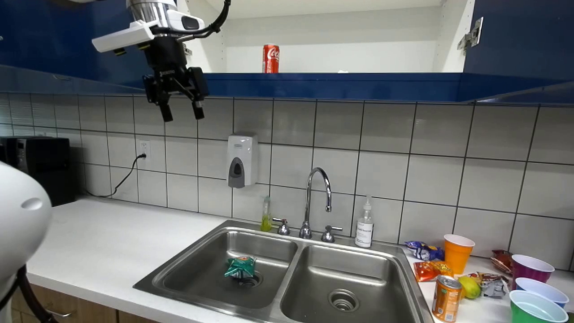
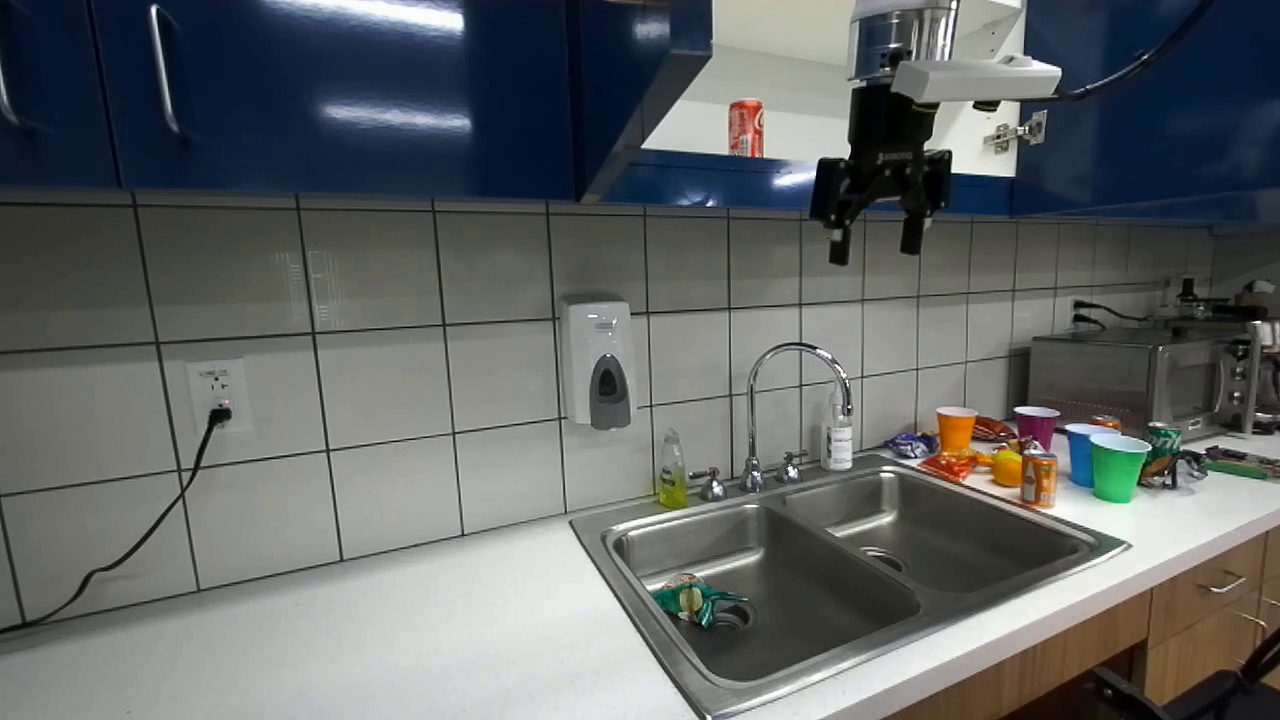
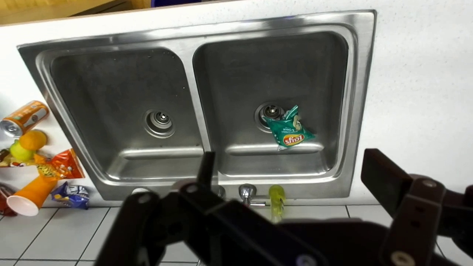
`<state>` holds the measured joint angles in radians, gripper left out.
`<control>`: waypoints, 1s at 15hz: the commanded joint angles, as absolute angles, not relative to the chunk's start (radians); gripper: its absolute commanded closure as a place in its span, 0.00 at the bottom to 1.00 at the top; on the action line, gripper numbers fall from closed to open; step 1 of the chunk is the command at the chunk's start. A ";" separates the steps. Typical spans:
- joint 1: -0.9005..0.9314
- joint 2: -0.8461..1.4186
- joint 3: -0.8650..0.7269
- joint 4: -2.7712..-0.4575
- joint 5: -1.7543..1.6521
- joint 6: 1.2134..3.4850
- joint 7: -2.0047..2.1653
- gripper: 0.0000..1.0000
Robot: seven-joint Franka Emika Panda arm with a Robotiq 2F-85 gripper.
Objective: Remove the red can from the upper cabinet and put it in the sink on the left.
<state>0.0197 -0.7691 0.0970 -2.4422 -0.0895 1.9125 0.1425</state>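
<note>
The red can (image 1: 271, 58) stands upright near the front edge of the open upper cabinet (image 1: 341, 86). In an exterior view the can (image 2: 746, 128) also shows on the cabinet shelf (image 2: 690, 178). My gripper (image 1: 183, 117) is open and empty, pointing down, its fingertips below the cabinet floor and apart from the can; it also shows in an exterior view (image 2: 875, 255). In the wrist view the open fingers (image 3: 291, 160) hang over the sink, and the can is out of view. The sink's left basin (image 1: 197, 269) holds a green chip bag (image 1: 241, 268); this basin (image 3: 236, 70) is on the right in the wrist view.
The faucet (image 1: 308, 197), a yellow-green soap bottle (image 1: 266, 217) and a pump bottle (image 1: 364, 229) stand behind the sink. A soap dispenser (image 1: 242, 160) is on the wall. An orange can (image 1: 446, 298), cups and snack bags lie right of the sink. An open cabinet door (image 2: 640, 90) juts out.
</note>
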 commanded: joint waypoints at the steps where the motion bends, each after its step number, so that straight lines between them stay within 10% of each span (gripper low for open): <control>1: -0.013 -0.767 0.105 -2.378 -0.122 1.879 0.160 0.00; 15: -0.064 -0.666 0.061 -2.124 -0.178 1.870 0.136 0.00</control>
<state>-0.0428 -0.7295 0.0651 -2.2226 -0.1579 1.9082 0.1439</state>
